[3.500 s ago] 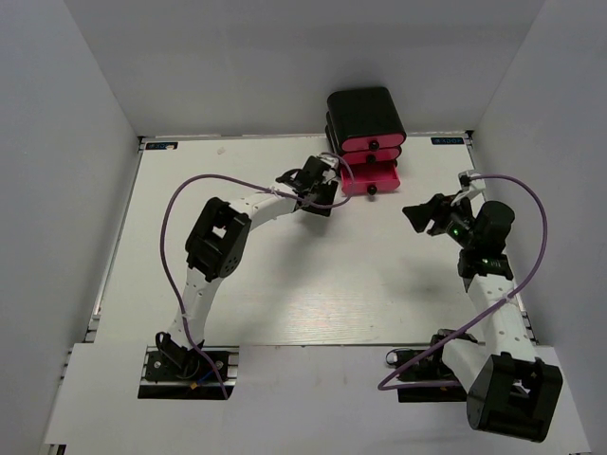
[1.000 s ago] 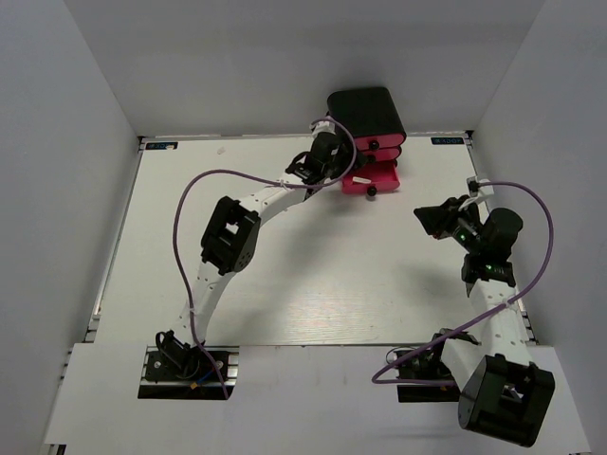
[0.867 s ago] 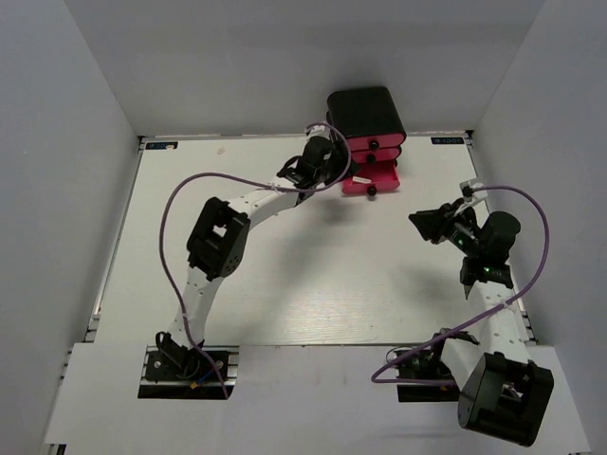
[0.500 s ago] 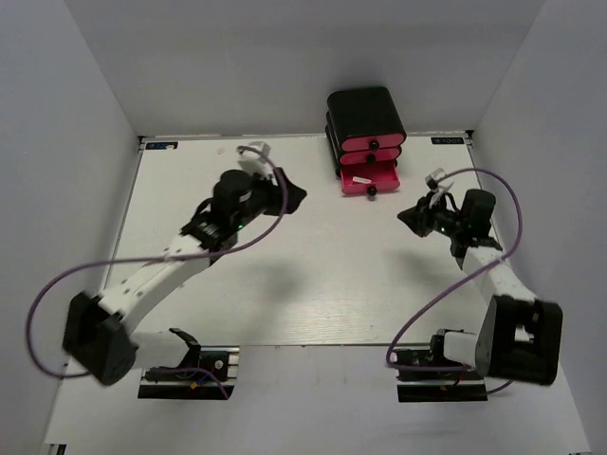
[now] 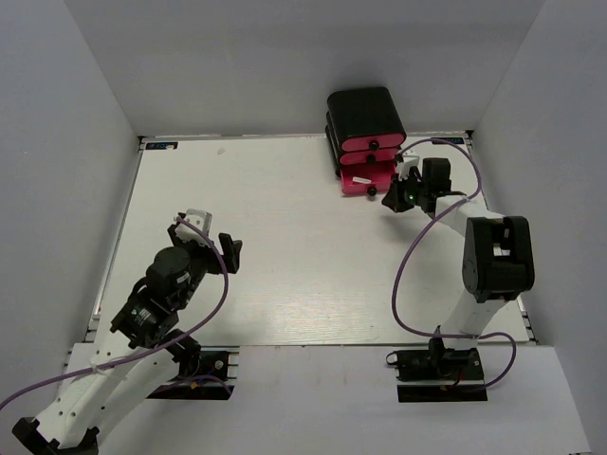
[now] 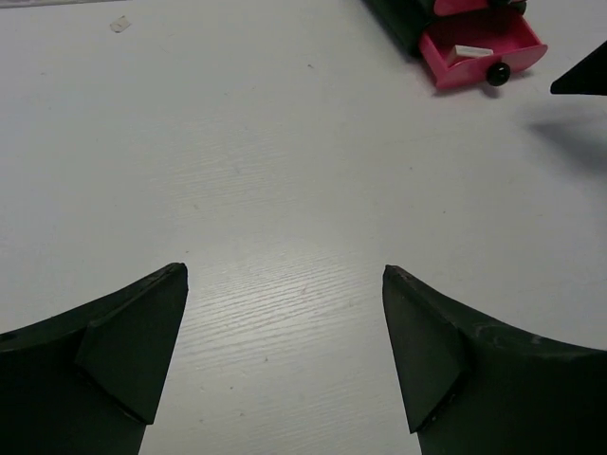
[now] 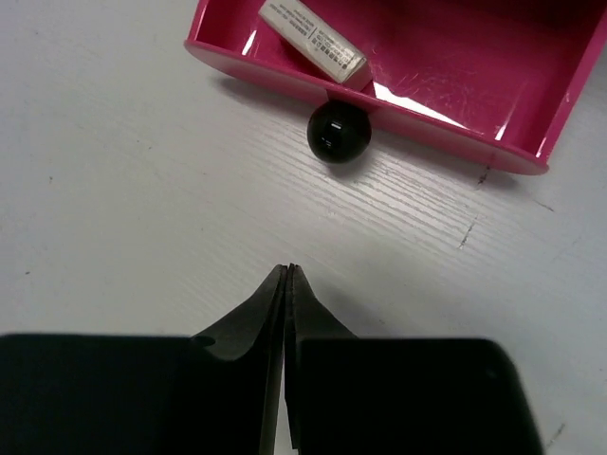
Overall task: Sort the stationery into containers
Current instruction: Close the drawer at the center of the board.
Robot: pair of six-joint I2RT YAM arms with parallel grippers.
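Where the table (image 5: 303, 284) comes closest to the arm bases, the left gripper (image 5: 204, 239) hangs over the white surface on the left side. Its two fingers are spread wide and there is nothing between them. It is well apart from the drawers.

Further out, on the right side, the right gripper (image 7: 287, 270) points toward the left. Its fingers are pressed together into one thin tip and they hold nothing. This tip is just in front of the round black knob (image 7: 339, 131) of the lowest drawer (image 7: 446, 142). It is near the knob but does not touch it, and a strip of table shows between them.

The lowest drawer is pulled out and stands open. Inside it, toward its left end, a small white block (image 7: 313, 40) lies against the front wall. The block has fine print on its label, too small to read.

Behind, the two upper drawers (image 5: 372, 143) are pushed in, each with its own black knob. All three drawers sit stacked in the glossy black case (image 5: 365, 112) at the far edge of the table.
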